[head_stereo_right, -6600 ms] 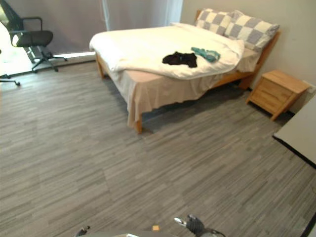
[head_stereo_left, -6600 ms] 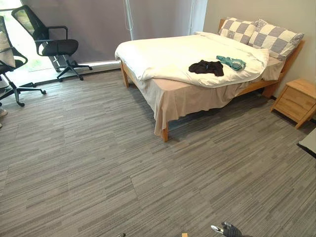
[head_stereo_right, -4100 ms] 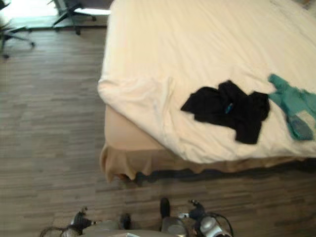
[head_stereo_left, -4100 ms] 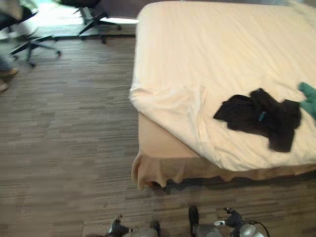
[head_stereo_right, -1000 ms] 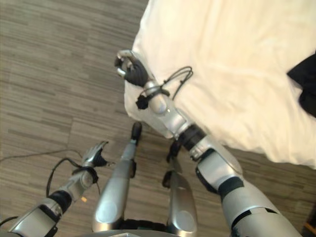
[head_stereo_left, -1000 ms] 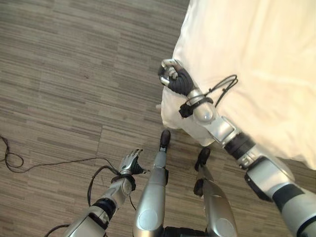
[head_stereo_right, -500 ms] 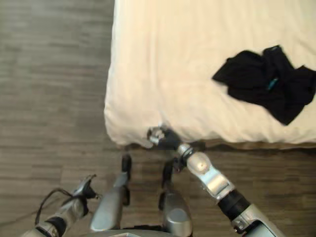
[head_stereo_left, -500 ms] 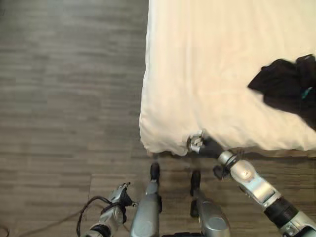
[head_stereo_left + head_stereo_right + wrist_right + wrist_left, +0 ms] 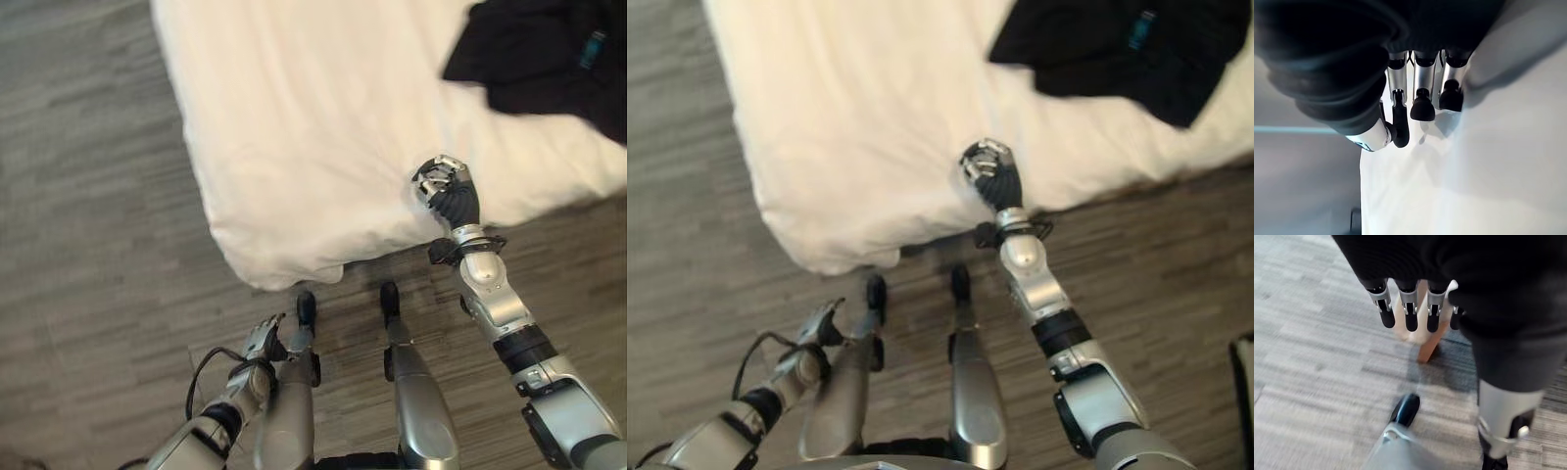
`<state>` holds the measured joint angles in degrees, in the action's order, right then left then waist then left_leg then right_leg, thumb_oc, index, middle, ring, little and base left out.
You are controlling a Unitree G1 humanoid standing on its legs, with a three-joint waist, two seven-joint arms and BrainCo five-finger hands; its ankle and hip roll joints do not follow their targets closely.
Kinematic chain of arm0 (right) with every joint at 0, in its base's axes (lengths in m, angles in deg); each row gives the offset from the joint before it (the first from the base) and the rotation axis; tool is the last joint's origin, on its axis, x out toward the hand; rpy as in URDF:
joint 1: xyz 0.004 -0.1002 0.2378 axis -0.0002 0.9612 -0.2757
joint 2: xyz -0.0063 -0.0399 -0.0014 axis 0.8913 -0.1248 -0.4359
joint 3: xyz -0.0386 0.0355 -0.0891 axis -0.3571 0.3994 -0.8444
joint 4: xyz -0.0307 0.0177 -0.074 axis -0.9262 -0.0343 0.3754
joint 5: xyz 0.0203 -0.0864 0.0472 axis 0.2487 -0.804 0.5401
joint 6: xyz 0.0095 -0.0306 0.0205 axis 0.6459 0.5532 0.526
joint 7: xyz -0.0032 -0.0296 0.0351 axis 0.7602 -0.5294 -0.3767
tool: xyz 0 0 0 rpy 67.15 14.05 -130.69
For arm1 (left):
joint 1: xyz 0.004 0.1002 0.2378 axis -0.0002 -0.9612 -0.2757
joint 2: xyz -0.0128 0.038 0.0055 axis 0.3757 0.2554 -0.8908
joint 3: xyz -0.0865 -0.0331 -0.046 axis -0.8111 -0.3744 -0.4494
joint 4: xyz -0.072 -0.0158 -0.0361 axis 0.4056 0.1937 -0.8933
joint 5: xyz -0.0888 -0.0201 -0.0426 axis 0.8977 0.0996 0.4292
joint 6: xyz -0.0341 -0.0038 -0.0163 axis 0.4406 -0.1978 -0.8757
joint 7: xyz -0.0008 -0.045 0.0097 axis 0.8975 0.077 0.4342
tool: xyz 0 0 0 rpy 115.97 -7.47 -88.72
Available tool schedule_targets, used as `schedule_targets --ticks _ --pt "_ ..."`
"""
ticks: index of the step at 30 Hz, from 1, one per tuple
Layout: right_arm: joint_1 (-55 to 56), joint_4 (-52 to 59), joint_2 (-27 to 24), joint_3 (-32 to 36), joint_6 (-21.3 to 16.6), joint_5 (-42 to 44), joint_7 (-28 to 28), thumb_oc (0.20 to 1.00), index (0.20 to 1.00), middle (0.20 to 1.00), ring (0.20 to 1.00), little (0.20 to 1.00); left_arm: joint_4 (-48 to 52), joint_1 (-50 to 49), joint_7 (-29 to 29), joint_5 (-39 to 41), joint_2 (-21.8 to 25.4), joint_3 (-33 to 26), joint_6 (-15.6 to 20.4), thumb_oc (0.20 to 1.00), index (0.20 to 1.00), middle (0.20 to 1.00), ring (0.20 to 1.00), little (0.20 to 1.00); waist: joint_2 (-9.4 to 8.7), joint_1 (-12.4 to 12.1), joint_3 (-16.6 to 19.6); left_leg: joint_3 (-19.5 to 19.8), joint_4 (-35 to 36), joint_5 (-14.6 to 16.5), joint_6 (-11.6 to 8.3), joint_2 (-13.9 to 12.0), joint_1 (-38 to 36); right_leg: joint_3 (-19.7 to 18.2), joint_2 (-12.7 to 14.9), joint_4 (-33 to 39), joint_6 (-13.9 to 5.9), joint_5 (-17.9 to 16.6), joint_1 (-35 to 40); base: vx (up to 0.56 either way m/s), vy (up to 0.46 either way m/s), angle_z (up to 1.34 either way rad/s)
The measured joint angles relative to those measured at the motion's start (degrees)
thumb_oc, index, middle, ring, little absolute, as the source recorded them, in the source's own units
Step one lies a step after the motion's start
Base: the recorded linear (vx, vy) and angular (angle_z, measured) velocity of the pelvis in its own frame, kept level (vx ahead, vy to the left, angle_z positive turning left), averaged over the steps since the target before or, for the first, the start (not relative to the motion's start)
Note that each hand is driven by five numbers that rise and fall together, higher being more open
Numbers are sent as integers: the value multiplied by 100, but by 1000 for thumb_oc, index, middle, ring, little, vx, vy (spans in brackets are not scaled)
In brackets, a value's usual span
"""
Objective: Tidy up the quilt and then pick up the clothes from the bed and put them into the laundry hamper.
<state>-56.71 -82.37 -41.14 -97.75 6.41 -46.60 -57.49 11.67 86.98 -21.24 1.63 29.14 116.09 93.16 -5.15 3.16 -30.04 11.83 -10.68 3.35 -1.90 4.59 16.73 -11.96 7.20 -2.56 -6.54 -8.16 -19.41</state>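
- Quilt (image 9: pixel 323 127): I saw one white quilt spread over the bed, its corner hanging off the near edge above the grey striped floor (image 9: pixel 88 294).
- One black garment (image 9: pixel 1117 49) lay on top of the quilt, toward the far right of my head views; it carried a small teal tag, and I could not read any writing on it.
- My right robot hand (image 9: pixel 446 188) was raised on an extended arm over the quilt's near edge, well clear of the black garment.
- Its fingers (image 9: pixel 1422 98) were curled inward with the thumb close beside them; in the wrist view the white quilt lay past the fingertips, and I read the hand as pinching the quilt.
- My left robot hand (image 9: pixel 263 340) hung by my left thigh, beside the bed's corner.
- Its fingers (image 9: pixel 1410 313) were straight and relaxed, released, holding nothing; beyond them stood one wooden bed leg (image 9: pixel 1427 345).
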Motion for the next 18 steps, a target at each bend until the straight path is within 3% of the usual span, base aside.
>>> schedule_targets --ticks 2,3,4,5,6,7,8,9,10,11,13,15,16,18 --pt "1179 -331 -155 247 192 40 -71 200 200 200 200 200 -202 11 4 71 -269 -22 2 1000 1000 1000 1000 1000 14 170 205 141 -279 305 175 205 -246 63 176 208 -136 -10 401 65 296 -68" --pt "1648 -483 -203 356 286 25 -133 200 200 200 200 200 -290 12 45 69 -331 -44 2 1000 1000 1000 1000 1000 -26 210 370 52 -330 337 260 316 -284 80 242 265 -167 -28 406 21 320 -33" --pt "1947 -681 -208 487 423 7 -199 200 200 200 200 200 -366 -41 67 69 -387 -108 11 1000 1000 1000 1000 1000 -85 141 418 -55 -231 286 326 255 -402 101 274 274 -236 -69 473 -95 112 -84" --pt "2389 -1026 -109 583 673 8 -206 200 200 200 200 200 -576 -196 74 71 -430 -213 -19 1000 1000 1000 1000 1000 -255 182 595 -368 -31 253 379 302 -688 311 280 315 -229 -298 468 -177 133 -107" --pt "2510 -1069 -119 721 676 5 -219 200 200 200 200 200 -678 -285 112 68 -484 -221 -25 1000 1000 1000 1000 1000 -242 190 683 -501 -10 254 378 229 -702 429 324 406 -203 -417 483 -158 41 -110" --pt "2705 -1091 -46 784 668 6 -220 564 564 564 564 564 -715 -344 153 67 -479 -203 -69 1000 1000 1000 1000 1000 -236 312 807 -573 -32 264 400 269 -692 569 332 533 -127 -601 484 -268 47 -99" --pt "2683 -1394 39 869 671 17 -286 1000 1000 1000 1000 1000 -767 -398 219 66 -448 -206 -83 1000 1000 1000 1000 1000 -198 341 901 -892 -29 281 441 147 -709 965 223 710 146 -1038 460 -183 26 -111" --pt "2667 -1760 70 735 661 -29 -369 1000 1000 1000 1000 1000 -747 -441 263 60 -418 -249 -114 1000 1000 1000 1000 1000 -109 342 938 -1207 30 301 633 -30 -804 1429 124 639 352 -851 467 -220 1 -166" --pt "2506 -2250 152 568 822 -79 -459 1000 1000 1000 1000 1000 -719 -575 304 58 -421 -347 -118 1000 1000 1000 1000 1000 -20 194 978 -1489 269 248 655 -178 -1108 2110 37 79 742 -178 412 -92 -64 -166" --pt "2651 -2522 115 418 895 -213 -556 1000 1000 1000 1000 1000 -704 -730 344 58 -494 -352 -120 1000 1000 1000 1000 1000 250 140 1187 -1641 460 241 642 -325 -1299 2159 -31 -96 530 98 578 -118 -83 -148" --pt "2686 -3135 195 252 943 -375 -664 1000 1000 1000 1000 1000 -568 -920 415 74 -550 -334 -130 1000 1000 1000 1000 1000 551 93 1387 -2093 694 200 633 -585 -1612 2310 2 -526 282 462 905 -110 -133 -115" --pt "2649 -3507 298 191 995 -511 -727 1000 1000 1000 1000 1000 -565 -1074 463 77 -506 -275 -128 1000 1000 1000 1000 1000 606 -36 1529 -2273 815 188 610 -648 -1757 2456 85 -585 271 555 1072 -137 -244 -108" --pt "2569 -4062 431 142 1059 -746 -805 1000 1000 1000 1000 1000 -561 -1186 494 82 -463 -131 -132 1000 1000 1000 1000 1000 610 -111 1679 -2633 872 146 539 -757 -1818 2772 302 -553 248 707 1285 -165 -333 -103" --pt "2542 -4277 488 143 1173 -877 -825 1000 1000 1000 1000 1000 -549 -1204 567 81 -494 -110 -129 1000 1000 1000 1000 1000 593 -209 1763 -2726 863 112 495 -865 -1782 2943 488 -460 192 746 1423 -144 -357 -82"
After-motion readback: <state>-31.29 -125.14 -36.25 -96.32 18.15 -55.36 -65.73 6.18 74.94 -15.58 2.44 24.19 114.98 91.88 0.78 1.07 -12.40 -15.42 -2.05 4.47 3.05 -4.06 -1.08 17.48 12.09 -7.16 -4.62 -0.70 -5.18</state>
